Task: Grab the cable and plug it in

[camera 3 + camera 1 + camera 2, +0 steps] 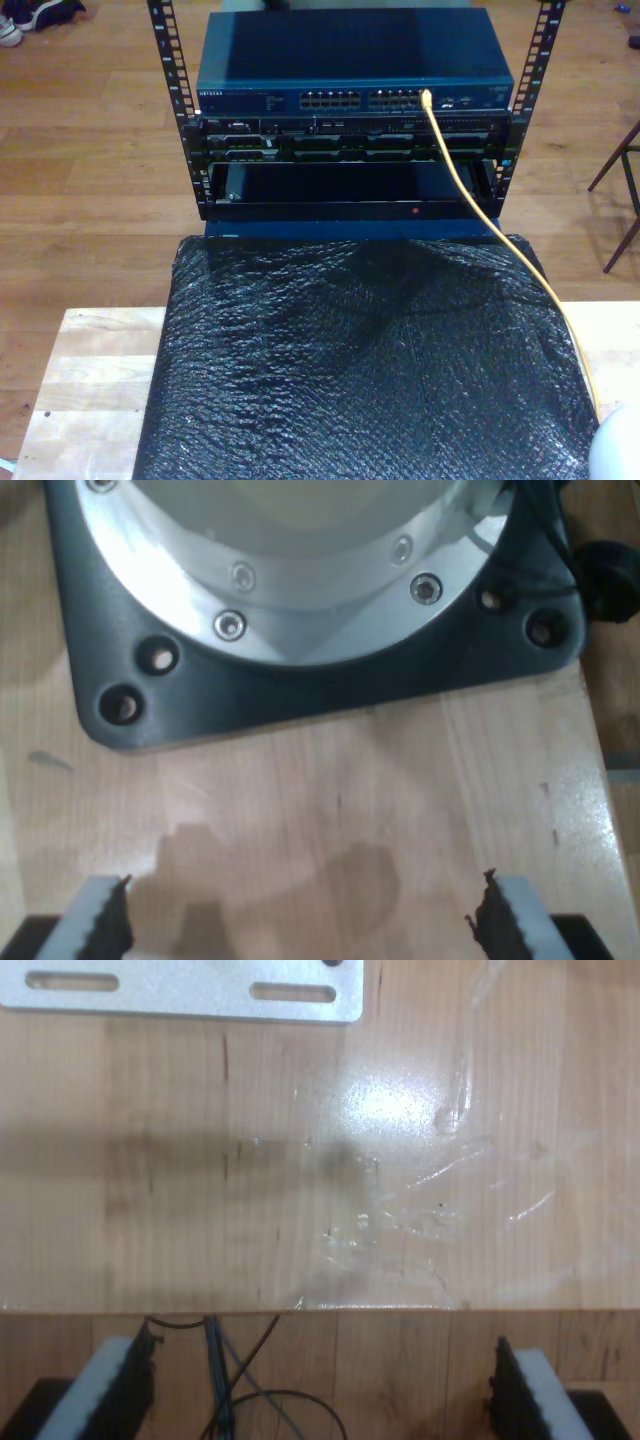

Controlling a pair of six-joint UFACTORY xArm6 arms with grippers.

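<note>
Both my first gripper point(300, 920) and my second gripper point(320, 1390) hang with jaws spread wide over bare bench point(380, 800), nothing between them, while the cable point(470, 190) already runs into the switch point(355, 98), so verify seating first.

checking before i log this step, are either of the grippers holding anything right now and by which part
Nothing is held. My first gripper is open over bare wood, and my second gripper is open too. The cable runs from the switch across the black mat.

the cable point(470, 190) runs off the exterior view's right edge; its port end is too small to read.
</note>
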